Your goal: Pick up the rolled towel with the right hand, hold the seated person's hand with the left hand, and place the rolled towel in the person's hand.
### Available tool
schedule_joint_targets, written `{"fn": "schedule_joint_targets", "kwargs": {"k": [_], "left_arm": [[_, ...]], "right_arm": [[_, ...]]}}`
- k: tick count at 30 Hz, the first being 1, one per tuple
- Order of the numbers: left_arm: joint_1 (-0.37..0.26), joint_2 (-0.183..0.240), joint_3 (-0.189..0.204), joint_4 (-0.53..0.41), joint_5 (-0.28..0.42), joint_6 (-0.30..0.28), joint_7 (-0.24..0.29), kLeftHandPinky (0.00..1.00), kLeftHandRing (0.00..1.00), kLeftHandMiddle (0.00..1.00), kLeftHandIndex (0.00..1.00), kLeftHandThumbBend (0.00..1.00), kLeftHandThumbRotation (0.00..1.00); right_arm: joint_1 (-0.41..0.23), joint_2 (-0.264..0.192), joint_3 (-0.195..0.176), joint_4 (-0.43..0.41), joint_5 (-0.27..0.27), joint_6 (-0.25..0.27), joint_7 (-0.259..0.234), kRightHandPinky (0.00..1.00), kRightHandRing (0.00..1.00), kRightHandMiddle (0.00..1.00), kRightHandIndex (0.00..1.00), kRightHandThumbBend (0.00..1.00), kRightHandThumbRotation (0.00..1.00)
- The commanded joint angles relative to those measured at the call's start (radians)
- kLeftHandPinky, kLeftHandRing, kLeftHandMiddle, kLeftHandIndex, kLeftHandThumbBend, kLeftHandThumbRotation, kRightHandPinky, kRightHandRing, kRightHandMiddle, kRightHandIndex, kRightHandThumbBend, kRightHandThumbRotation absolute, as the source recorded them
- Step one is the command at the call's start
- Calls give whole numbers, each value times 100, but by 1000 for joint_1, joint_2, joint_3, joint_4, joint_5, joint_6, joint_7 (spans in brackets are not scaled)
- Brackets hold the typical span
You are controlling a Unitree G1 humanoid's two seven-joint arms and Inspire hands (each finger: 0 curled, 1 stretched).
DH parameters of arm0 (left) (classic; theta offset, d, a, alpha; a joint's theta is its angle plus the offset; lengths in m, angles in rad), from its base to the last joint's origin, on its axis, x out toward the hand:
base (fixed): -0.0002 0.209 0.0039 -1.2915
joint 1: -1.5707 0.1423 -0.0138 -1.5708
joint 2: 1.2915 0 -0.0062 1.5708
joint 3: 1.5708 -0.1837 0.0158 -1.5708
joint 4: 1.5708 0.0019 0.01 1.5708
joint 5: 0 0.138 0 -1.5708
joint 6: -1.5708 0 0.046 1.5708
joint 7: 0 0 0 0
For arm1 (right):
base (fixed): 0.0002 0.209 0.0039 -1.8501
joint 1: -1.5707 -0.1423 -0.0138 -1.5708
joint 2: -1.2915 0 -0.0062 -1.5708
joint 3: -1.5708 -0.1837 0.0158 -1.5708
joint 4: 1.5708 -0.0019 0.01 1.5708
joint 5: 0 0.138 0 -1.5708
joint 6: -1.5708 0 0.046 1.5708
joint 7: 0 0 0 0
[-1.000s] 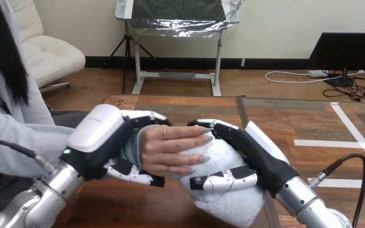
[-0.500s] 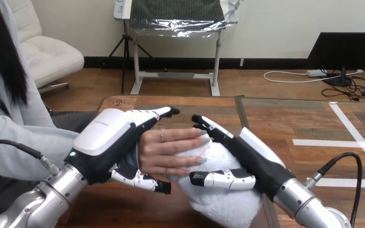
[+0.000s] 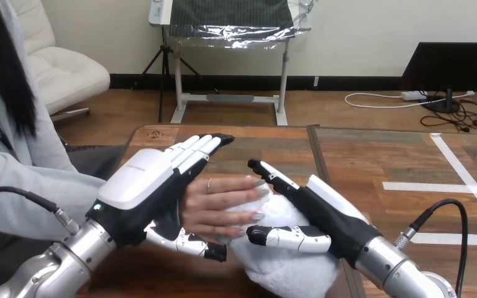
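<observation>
Rolled towel is held up above the bench at the near edge, with the person's hand resting palm-down over its left end, fingers draping across the top. So the towel is already sitting under the person's palm, looks delivered or nearly so.

Right hand is bracketing the towel: its fingers are stretching out straight along the far side and its thumb is lying along the near side. It's wide, not clenching, probably just steadying the roll so it isn't slipping out from under the person's palm.

Left hand is covering the person's wrist and the back of their hand from the view's left. Its fingers are pointing straight out above the knuckles, not wrapping, and its thumb is reaching underneath. It's wide too, so it is cradling rather than gripping; likely guiding the person's hand onto the towel. Can't tell if the palm is actually touching the wrist.

Judging the step: hand-over is finishing. Next move would be needing both hands clearing off without dragging the towel along.
</observation>
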Motion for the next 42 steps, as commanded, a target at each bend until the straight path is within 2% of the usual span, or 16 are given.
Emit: {"fn": "schedule_joint_targets", "kwargs": {"k": [1, 5, 11, 15, 20, 23, 26, 29, 32, 38, 42], "left_arm": [[-17, 8, 12, -47, -21, 13, -6, 100, 100, 100, 100, 100, 61], [-11, 9, 11, -53, -15, 19, -7, 100, 100, 100, 100, 100, 64], [3, 13, 15, -63, -9, 17, 5, 100, 100, 100, 100, 100, 69], [14, 13, 24, -71, -38, -7, 3, 100, 100, 100, 100, 100, 71], [29, 11, 40, -95, -85, -36, -5, 100, 100, 100, 100, 100, 66], [38, 15, 56, -122, -80, -58, 22, 100, 100, 100, 100, 100, 65], [53, 14, 80, -163, -78, -65, 41, 99, 100, 100, 100, 100, 66], [72, 15, 100, -211, -105, -69, 29, 99, 100, 100, 100, 100, 66], [89, 11, 125, -259, -113, -79, 39, 98, 100, 100, 100, 100, 67], [121, 5, 168, -344, -163, -95, 30, 96, 100, 100, 100, 100, 69], [139, 4, 184, -394, -231, -115, 9, 95, 100, 100, 100, 100, 69]], "right_arm": [[-89, -13, 6, 1, -16, -23, -20, 100, 100, 100, 100, 100, 87], [-96, -14, 5, 25, -30, -46, -37, 100, 100, 100, 100, 100, 90], [-106, -21, -2, 71, -64, -124, -100, 100, 100, 100, 100, 100, 95], [-113, -20, -20, 98, -58, -190, -142, 100, 100, 100, 100, 100, 97], [-123, -20, -41, 121, -43, -258, -192, 100, 100, 100, 100, 100, 98], [-132, -19, -56, 137, -21, -308, -213, 100, 100, 100, 100, 100, 99], [-142, -27, -69, 143, -30, -363, -250, 100, 100, 100, 100, 100, 99], [-147, -29, -86, 141, -35, -410, -284, 100, 100, 100, 100, 100, 100], [-149, -29, -100, 135, -20, -448, -302, 100, 100, 100, 100, 100, 100], [-166, -30, -127, 143, -25, -563, -354, 100, 100, 100, 100, 100, 100], [-168, -28, -147, 135, -31, -634, -391, 100, 100, 100, 100, 100, 100]]}}
